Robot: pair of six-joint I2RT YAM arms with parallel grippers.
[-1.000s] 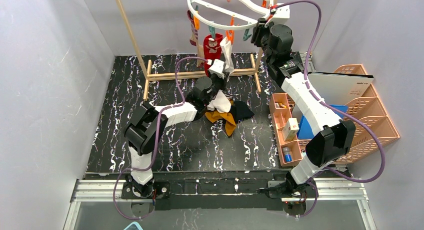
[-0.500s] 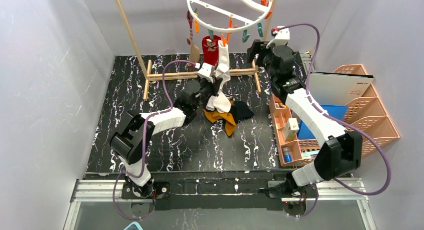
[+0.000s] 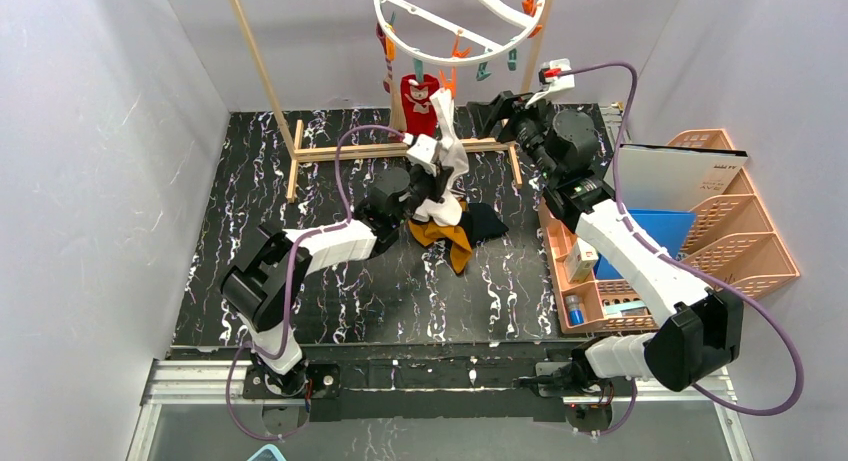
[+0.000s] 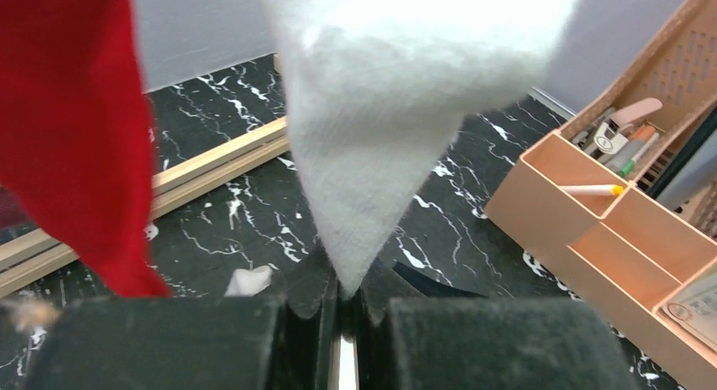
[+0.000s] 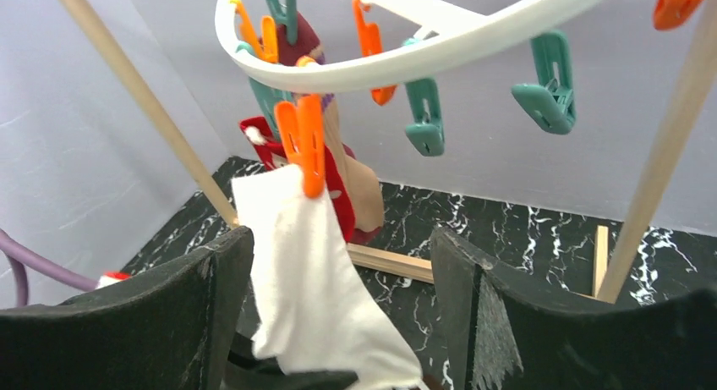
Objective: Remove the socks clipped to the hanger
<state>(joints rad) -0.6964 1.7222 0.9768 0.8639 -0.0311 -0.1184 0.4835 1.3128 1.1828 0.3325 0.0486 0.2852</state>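
Observation:
The hanger (image 3: pixel 430 54), a white ring (image 5: pixel 406 58) with orange and teal clothespins, hangs at the back. A white sock (image 3: pixel 446 131) hangs from an orange clothespin (image 5: pixel 306 145). My left gripper (image 3: pixel 430 169) is shut on that sock's lower tip (image 4: pixel 347 280). Just behind hang a red sock (image 3: pixel 420 93) (image 4: pixel 76 111) and a maroon striped one (image 5: pixel 298 45). My right gripper (image 3: pixel 495 111) is open below the ring; in its wrist view the white sock (image 5: pixel 313 271) hangs between its fingers (image 5: pixel 220 297), untouched. Mustard (image 3: pixel 447 241), black (image 3: pixel 487 221) and white (image 3: pixel 438 211) socks lie on the mat.
The light wooden pole frame (image 3: pixel 400 149) stands across the back of the black marbled mat (image 3: pixel 330 291). A peach desk organiser (image 3: pixel 580 261) with small items and a tiered peach tray (image 3: pixel 745 231) sit on the right. Grey walls close in on both sides.
My right gripper has come down from the ring's right rim, swung left and opened wide. My left arm has moved slightly toward the front, still shut on the white sock.

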